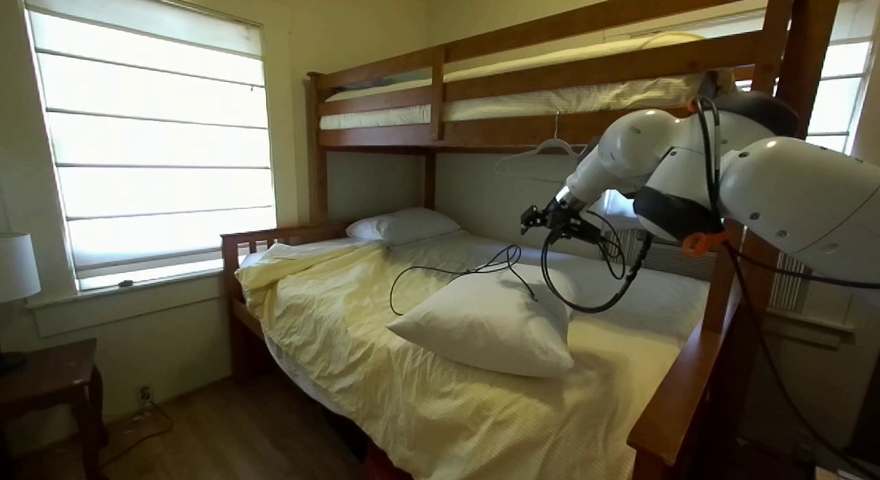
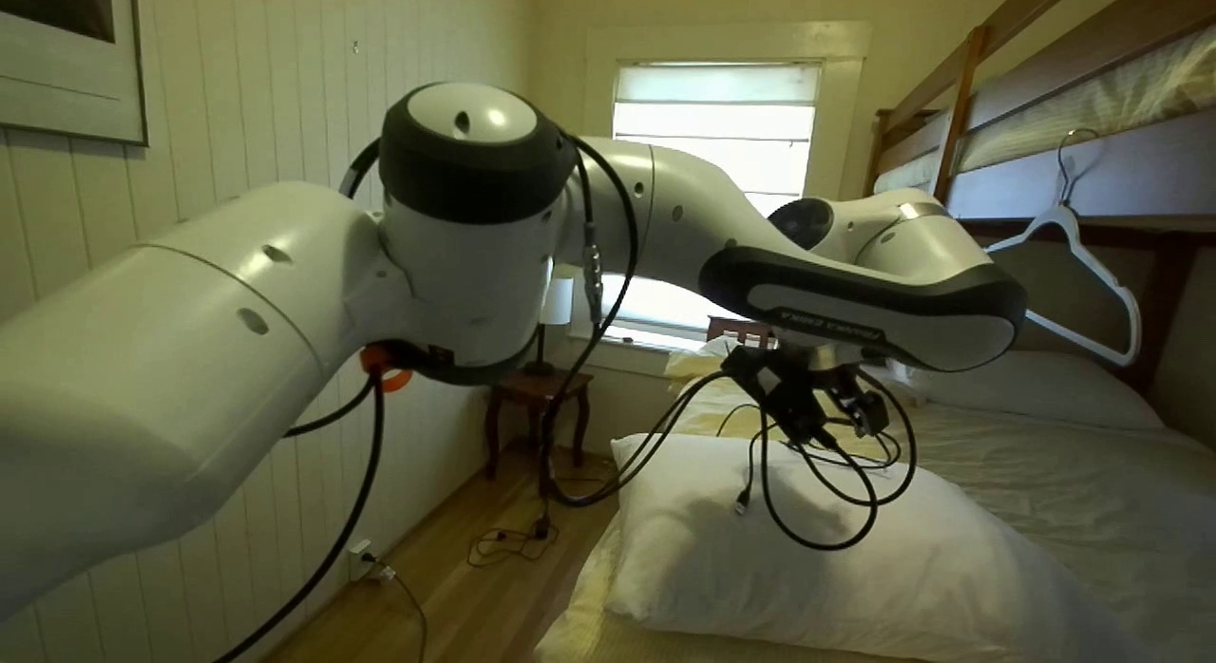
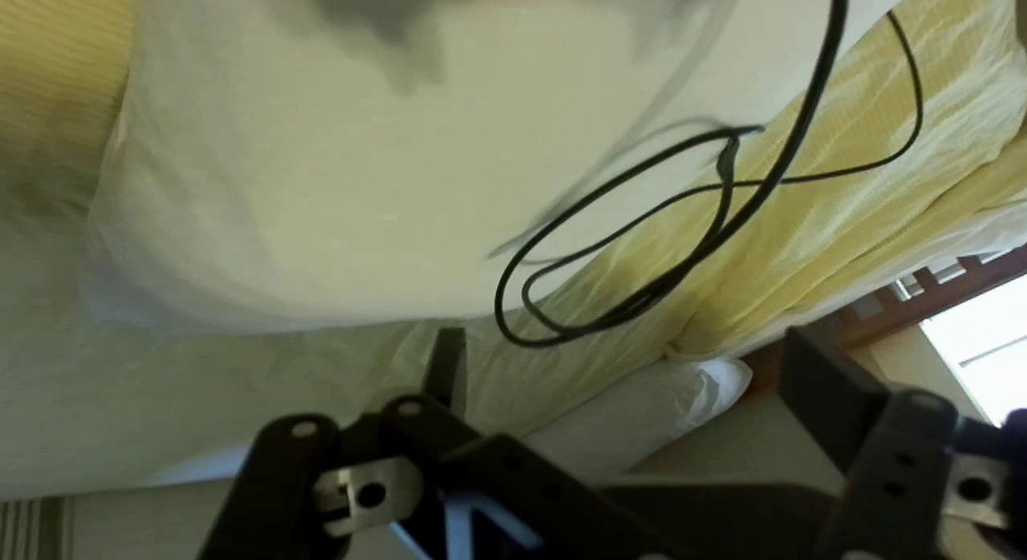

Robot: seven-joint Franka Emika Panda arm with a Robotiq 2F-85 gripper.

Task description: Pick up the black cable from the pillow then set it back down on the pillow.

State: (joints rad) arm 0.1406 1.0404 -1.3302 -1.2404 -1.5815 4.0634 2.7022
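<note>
The black cable lies in loose loops across the far edge of the pillow and onto the yellow cover, in both exterior views (image 1: 471, 271) (image 2: 742, 501). Part of it arches above the pillow, and a plug end hangs down on the pillow. In the wrist view the cable (image 3: 641, 302) loops ahead of the fingers. The plump white pillow (image 1: 481, 322) (image 2: 760, 577) (image 3: 321, 183) lies on the bed. My gripper (image 1: 528, 220) (image 2: 872, 418) (image 3: 626, 351) is above the pillow, apart from the cable. Its fingers are wide apart with nothing between them.
The arm's own thicker cable (image 1: 598, 308) droops in a loop close to the pillow. A white hanger (image 1: 550, 147) (image 2: 1069, 231) hangs from the upper bunk rail near the arm. A grey-white pillow (image 1: 416, 225) lies at the bed's far end. A wooden bed end (image 1: 677, 390) stands nearby.
</note>
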